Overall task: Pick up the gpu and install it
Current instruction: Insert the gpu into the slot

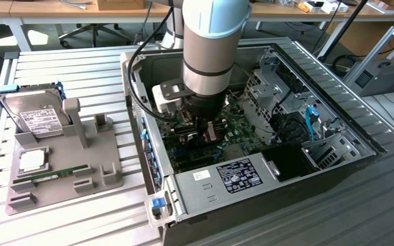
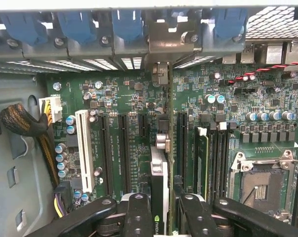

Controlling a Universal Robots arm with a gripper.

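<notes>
End effector (image 2: 164, 219) was seen clenched on the gpu (image 2: 159, 170): black fingers (image 2: 138, 217) were pressed on both faces, with the card held edge-on between them. The gpu was located inside the computer case (image 1: 365, 148), upright over the motherboard (image 2: 124, 94), between the black expansion slots (image 2: 123, 148) and the memory slots (image 2: 215, 158). Its green board edge was lined up along the slot rows. Its silver end bracket (image 2: 160, 71) was found at the case's rear wall, next to the blue clips (image 2: 127, 24). Whether the card was seated in a slot could not be told. A white slot (image 2: 83, 148) and a braided cable bundle (image 2: 20, 123) were noted on one side of the card, a memory stick (image 2: 202, 163) and the CPU socket (image 2: 260, 185) on the other. In the exterior view the power supply (image 1: 235, 177) was seen nearest, and behind it the arm (image 1: 211, 46) was seen reaching straight down into the open case. At the exterior view's left a grey holder (image 1: 104, 177) was set on the desk (image 1: 67, 66), a hard drive (image 1: 36, 120) stood in it, well apart from the case.
</notes>
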